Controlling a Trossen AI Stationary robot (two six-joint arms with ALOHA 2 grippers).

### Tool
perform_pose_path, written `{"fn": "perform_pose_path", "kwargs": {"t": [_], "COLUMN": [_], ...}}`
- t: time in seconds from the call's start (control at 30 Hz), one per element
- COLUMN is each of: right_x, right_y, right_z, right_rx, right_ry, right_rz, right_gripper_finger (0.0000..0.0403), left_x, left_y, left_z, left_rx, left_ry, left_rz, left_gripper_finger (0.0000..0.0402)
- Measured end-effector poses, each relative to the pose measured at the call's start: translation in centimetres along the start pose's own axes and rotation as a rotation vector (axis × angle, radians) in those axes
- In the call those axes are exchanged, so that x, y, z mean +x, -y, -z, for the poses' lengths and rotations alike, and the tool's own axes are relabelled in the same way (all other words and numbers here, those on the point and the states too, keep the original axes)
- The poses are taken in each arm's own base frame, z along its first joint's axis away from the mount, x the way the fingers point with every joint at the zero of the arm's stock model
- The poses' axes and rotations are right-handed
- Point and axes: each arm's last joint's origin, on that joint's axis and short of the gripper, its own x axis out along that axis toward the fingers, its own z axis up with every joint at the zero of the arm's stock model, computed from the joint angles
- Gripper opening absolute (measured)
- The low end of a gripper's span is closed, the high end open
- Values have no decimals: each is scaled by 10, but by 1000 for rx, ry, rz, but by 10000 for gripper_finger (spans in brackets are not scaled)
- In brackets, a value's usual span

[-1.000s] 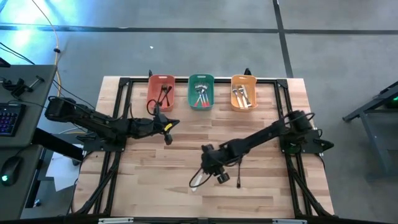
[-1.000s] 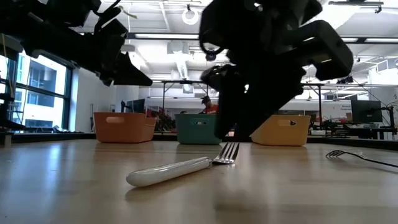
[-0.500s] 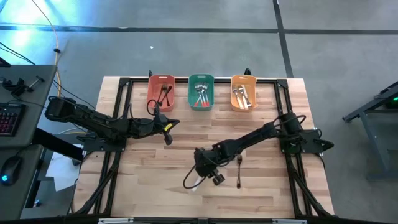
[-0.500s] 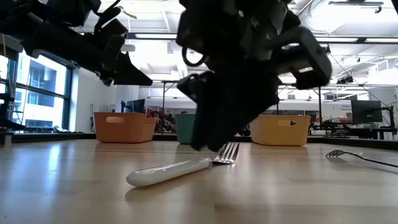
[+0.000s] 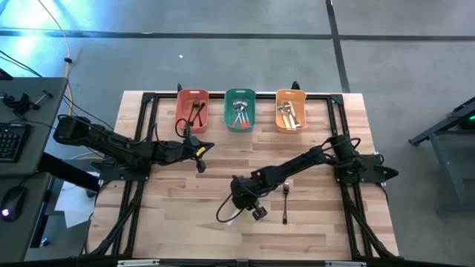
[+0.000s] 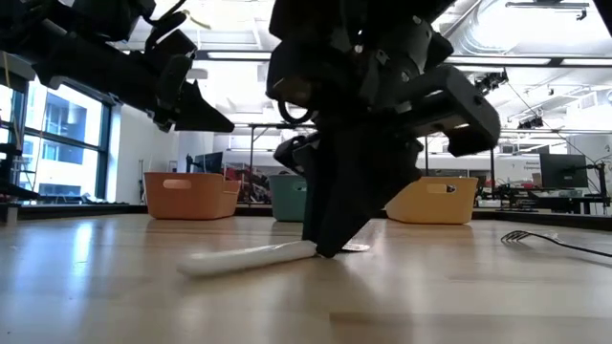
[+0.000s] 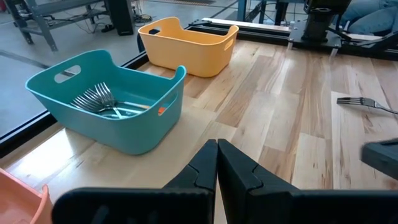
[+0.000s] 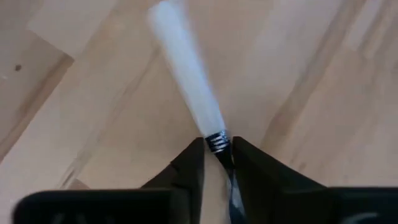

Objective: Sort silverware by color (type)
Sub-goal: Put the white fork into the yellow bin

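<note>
A white-handled fork [image 8: 186, 81] lies on the wooden table near its middle, seen low in the low view [image 6: 244, 258]. My right gripper [image 8: 217, 146] stands down over it [image 5: 239, 204] and is closing on it. My left gripper [image 7: 217, 149] is shut on nothing and hovers above the table in front of the red bin [image 5: 199, 156]. A black-handled fork [image 5: 285, 202] lies flat on the table to the right of the right gripper. My right gripper is closing on the white-handled fork at its metal neck [image 8: 217, 142], just past the end of the handle, between its two fingers. The fingers come from above, slanting down, and lie across the fork. The handle [image 6: 239, 260] points away from the fingers, close over the table; the tines are hidden behind the fingers.
Three bins stand in a row along the far edge: red [image 5: 191, 110], green [image 5: 240, 108] and orange [image 5: 291, 109], each with silverware inside. Bare wood lies to the left of and in front of the white-handled fork. The black-handled fork also shows in the low view [image 6: 555, 241].
My right gripper has moved toward the table's left and near edge and come down over the white-handled fork's neck. The fork's handle has shifted slightly to the left and shows blurred. The left arm has kept still.
</note>
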Motion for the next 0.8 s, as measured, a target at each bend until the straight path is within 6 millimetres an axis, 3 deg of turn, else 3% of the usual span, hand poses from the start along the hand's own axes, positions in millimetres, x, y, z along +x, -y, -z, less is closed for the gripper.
{"fn": "perform_pose_path", "kwargs": {"t": [0.17,0.43,0.8], "right_x": [-4,-22,-87], "right_y": [12,37,58], "right_z": [9,27,35], "right_rx": [65,207,287], "right_ry": [-54,-141,-172], "right_rz": [-18,-33,145], "right_gripper_finger": [11,11,2], "left_x": [0,0,0], "left_y": [0,0,0], "left_z": [0,0,0], "left_rx": [0,0,0], "left_ry": [0,0,-1], "left_rz": [0,0,0], "left_gripper_finger": [3,3,3]}}
